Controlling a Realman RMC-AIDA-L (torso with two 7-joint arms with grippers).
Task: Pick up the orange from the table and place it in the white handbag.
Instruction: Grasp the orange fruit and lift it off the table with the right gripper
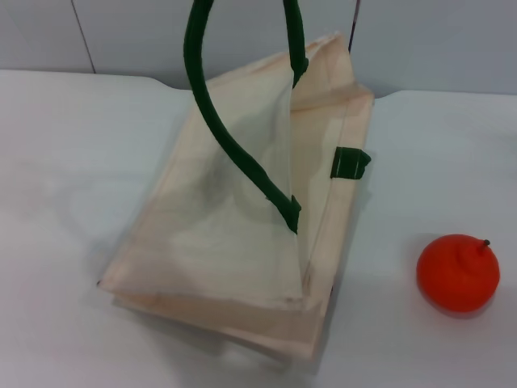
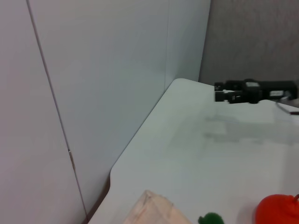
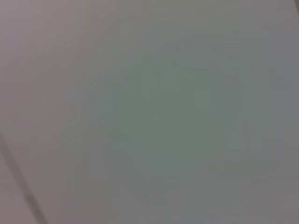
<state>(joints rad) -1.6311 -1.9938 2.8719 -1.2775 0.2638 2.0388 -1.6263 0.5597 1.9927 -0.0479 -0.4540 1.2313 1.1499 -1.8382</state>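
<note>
- While the orange (image 1: 458, 272) rests on the table (image 1: 65, 162) at the robot's right, it lies apart from the white handbag (image 1: 218, 234), with bare tabletop between them; its dark stem nub points up and to the right.
- White handbag: at the middle of the table, its mouth gaping toward the right and its cloth sides sagging.
- One dark green handle (image 1: 226, 137) rises in a loop from the bag and leaves the head view at the top; what holds it up is not shown. A short green end of the other handle (image 1: 350, 162) shows on the bag's right side.
- Left wrist view: a corner of the bag, a scrap of green handle and part of the orange appear at the near margin, beside a pale wall panel (image 2: 117, 70).
- Right gripper (image 2: 218, 94): a black unit at the far side of the table, well apart from orange and bag; it is open.
- Right wrist view: only a plain pale surface.
</note>
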